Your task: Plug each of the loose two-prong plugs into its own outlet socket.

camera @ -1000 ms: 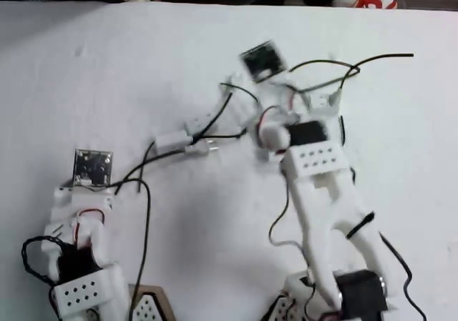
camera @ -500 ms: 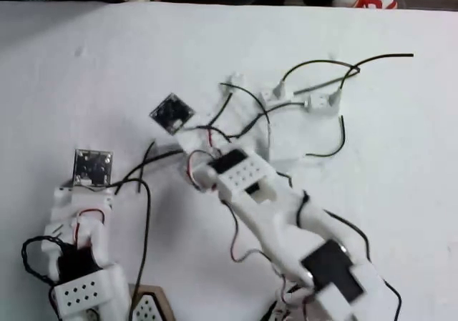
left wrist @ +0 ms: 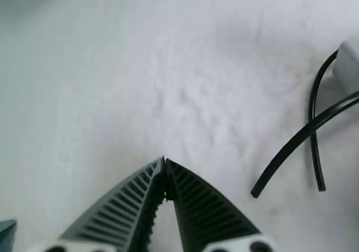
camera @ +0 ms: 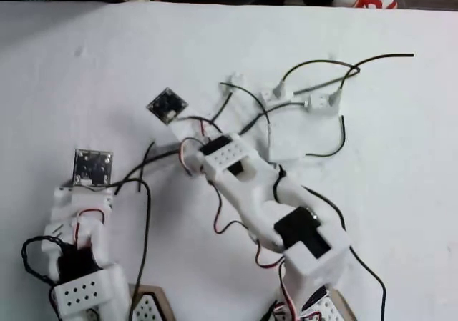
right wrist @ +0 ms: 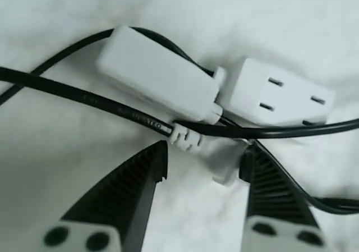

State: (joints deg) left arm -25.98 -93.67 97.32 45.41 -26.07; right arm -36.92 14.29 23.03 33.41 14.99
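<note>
On a white table (camera: 71, 63), the right arm (camera: 243, 185) hangs over tangled black cords (camera: 315, 63). A good grasp likely means closing on the body of the small white plug (right wrist: 221, 163), not its cord, with the outlet socket (right wrist: 277, 95) just beside. The right gripper (right wrist: 205, 151) is spread, straddling that plug. The left gripper (left wrist: 164, 168) is pressed together, empty.

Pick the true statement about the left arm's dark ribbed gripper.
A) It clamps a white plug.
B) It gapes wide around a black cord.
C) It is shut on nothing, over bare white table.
C: the left gripper has its fingertips together with nothing between them above the white table, and the black cord lies apart from it.
</note>
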